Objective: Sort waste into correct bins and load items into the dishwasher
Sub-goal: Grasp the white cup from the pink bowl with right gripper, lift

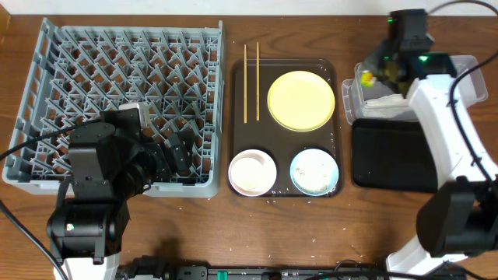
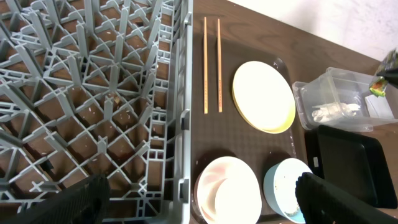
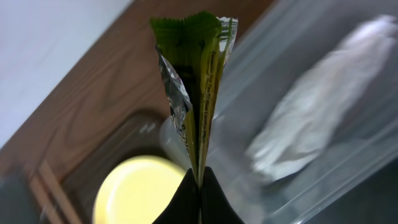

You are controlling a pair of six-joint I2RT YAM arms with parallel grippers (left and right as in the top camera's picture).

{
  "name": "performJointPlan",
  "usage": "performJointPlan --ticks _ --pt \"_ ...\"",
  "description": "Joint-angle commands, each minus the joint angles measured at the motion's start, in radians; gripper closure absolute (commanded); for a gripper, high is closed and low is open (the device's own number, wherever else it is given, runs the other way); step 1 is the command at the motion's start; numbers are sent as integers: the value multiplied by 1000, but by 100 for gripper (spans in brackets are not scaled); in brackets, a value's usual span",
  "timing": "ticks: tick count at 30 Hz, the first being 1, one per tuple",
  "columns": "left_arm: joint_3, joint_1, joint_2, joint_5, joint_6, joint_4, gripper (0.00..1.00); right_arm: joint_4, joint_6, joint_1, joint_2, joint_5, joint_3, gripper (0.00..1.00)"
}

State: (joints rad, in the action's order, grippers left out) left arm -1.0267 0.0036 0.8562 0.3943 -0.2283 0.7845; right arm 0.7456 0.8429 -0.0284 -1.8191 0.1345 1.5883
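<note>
Right wrist: green-yellow wrapper (image 3: 194,81) pinched at the clear tub (image 3: 367,162) rim.
Right end effector (image 3: 199,186) is clamped narrow on the wrapper's lower edge, standing it up between its 2 jaws, likely to drop beside the napkin (image 3: 317,106) inside; left end effector (image 1: 177,154) gapes wide and empty over the dish rack (image 1: 47,93).

A dark brown wooden table (image 1: 257,233) with visible grain meets a plain white wall (image 3: 50,56).
</note>
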Motion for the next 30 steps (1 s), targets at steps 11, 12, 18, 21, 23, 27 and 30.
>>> performJointPlan --ticks 11,12,18,21,23,27,30 --pt "-19 -3 -1 14 13 0 4 -20 -262 60 10 -285 -4 46" --pt "-19 -3 -2 14 13 0 4 -22 -321 43 28 -328 -4 47" --pt "-19 -3 -2 14 13 0 4 71 -642 -167 81 -502 -5 42" --pt "-19 -3 -2 15 13 1 4 88 -677 -279 63 -501 -16 40" --pt "-19 -3 -2 14 13 1 4 50 -675 -375 36 -388 -36 39" --pt "-19 -3 -2 14 13 15 4 31 -591 -465 -5 -133 -38 45" --pt "-19 -3 -2 14 13 31 4 30 -566 -481 -25 -128 -39 49"
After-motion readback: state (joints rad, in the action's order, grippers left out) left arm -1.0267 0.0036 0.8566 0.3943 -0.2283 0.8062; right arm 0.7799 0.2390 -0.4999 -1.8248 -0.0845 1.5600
